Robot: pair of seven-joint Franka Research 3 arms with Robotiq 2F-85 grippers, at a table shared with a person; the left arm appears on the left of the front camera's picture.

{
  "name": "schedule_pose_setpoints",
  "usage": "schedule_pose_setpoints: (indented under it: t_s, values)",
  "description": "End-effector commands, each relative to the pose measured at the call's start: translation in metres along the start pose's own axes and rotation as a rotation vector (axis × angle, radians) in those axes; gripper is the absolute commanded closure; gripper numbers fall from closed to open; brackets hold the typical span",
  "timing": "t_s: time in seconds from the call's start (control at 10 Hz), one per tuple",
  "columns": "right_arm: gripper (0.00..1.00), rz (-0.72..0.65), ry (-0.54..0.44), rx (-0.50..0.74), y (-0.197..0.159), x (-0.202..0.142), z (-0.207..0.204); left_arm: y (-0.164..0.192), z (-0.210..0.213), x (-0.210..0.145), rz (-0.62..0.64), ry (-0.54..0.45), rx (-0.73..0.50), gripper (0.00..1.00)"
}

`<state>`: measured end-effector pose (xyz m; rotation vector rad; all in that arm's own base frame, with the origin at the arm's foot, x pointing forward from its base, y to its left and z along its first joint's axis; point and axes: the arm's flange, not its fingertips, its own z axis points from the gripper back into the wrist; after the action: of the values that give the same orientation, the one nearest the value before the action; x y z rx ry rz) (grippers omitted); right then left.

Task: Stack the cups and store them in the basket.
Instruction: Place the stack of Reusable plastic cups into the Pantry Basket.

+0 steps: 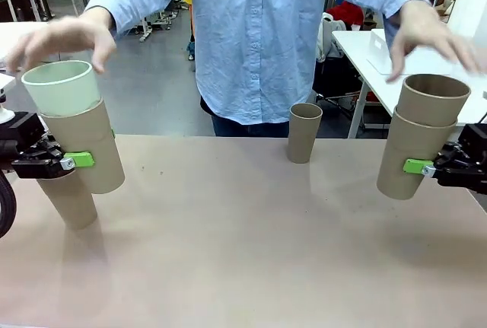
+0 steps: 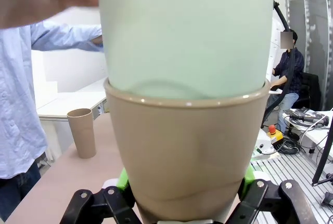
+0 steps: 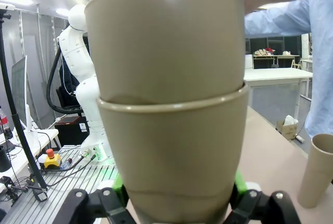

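Observation:
My left gripper (image 1: 82,162) is shut on a tan cup (image 1: 87,149) with the mint green cup (image 1: 62,88) nested in it, the pair tilted a little above the table's left side. In the left wrist view that stack (image 2: 187,146) sits between the fingers (image 2: 120,182). Another tan cup (image 1: 70,200) stands on the table just below it. My right gripper (image 1: 417,167) is shut on a tan cup (image 1: 407,157) with a second tan cup (image 1: 432,100) nested inside; the right wrist view shows this pair (image 3: 171,141) close up. A single tan cup (image 1: 304,132) stands at the far middle. The basket is out of view.
The person stands at the far edge with one blurred hand (image 1: 61,39) just above the mint cup and the other hand (image 1: 434,35) above the right stack. The brown table (image 1: 243,244) is bare in the middle and front.

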<state>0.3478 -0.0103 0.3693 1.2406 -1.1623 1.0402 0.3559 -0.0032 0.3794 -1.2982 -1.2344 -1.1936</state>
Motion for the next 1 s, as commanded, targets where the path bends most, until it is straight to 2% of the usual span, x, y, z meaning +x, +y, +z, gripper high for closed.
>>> schedule_pose_setpoints:
  t_s: [0.0, 0.9]
  values:
    - [0.13, 0.002, -0.001, -0.003, 0.0011, 0.0049, 0.0007, -0.0006, -0.0008, 0.0031, -0.007, -0.004, -0.003, 0.13]
    - [0.13, 0.002, -0.001, -0.003, 0.0011, 0.0049, 0.0007, -0.0006, -0.0008, 0.0031, -0.007, -0.004, -0.003, 0.13]
